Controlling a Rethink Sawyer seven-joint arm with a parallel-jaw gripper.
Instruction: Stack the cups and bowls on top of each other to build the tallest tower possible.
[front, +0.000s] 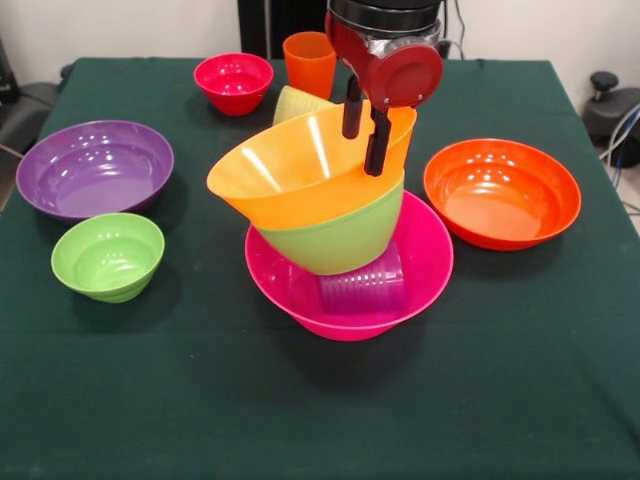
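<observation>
The tower stands mid-table. A large pink bowl is its base, with a purple cup lying on its side inside. A green bowl leans on the cup, and a yellow-orange bowl nests tilted in the green one. My gripper comes down from above with its fingers close together astride the yellow-orange bowl's right rim. A purple bowl and a small green bowl sit at the left. An orange-red bowl sits at the right. A small red bowl, an orange cup and a half-hidden yellow cup are at the back.
The dark green tablecloth covers the whole table. Dark equipment stands beyond the table's right edge. The robot's pedestal is behind the orange cup.
</observation>
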